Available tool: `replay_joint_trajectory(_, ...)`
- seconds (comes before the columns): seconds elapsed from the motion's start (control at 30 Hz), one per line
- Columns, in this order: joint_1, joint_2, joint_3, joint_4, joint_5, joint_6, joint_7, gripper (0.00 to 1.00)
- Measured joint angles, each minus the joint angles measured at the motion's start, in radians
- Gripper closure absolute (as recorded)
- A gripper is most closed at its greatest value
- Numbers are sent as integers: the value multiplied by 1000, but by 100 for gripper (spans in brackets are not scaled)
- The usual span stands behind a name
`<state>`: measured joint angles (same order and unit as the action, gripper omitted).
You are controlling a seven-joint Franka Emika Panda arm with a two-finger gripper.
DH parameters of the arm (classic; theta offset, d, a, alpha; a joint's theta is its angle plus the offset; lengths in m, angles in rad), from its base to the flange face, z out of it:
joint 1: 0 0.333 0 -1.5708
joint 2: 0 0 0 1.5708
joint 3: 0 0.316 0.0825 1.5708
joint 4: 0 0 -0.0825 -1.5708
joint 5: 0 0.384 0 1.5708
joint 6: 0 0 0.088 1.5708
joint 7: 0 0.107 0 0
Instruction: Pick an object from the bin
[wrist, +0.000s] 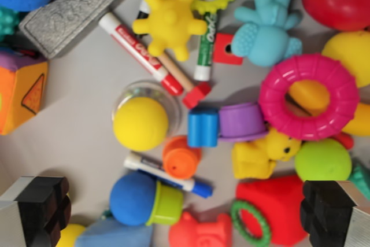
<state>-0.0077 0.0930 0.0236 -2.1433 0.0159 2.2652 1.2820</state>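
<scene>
Glossy plastic pink ring, matt grey felt eraser, smooth bin floor.

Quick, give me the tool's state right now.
Tool: open, fingers spread wide at the wrist view's bottom corners, holding nothing, above the toys in the bin.

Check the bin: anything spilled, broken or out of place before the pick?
Nothing stands out. The bin floor holds a loose jumble of toys and markers, like the yellow ball and pink ring, some overlapping; none looks broken or spilled. The gripper is open and empty above them.
</scene>
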Motion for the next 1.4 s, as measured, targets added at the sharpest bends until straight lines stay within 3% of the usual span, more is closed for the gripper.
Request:
replay_joint_trajectory(0.67,69,61,1,-106,-13,149,379,0)
replay_joint_trajectory(1.17,136,143,-3,-162,-16,271,696,0)
replay_joint_trajectory(1.4,142,203,-7,-165,-16,333,716,0)
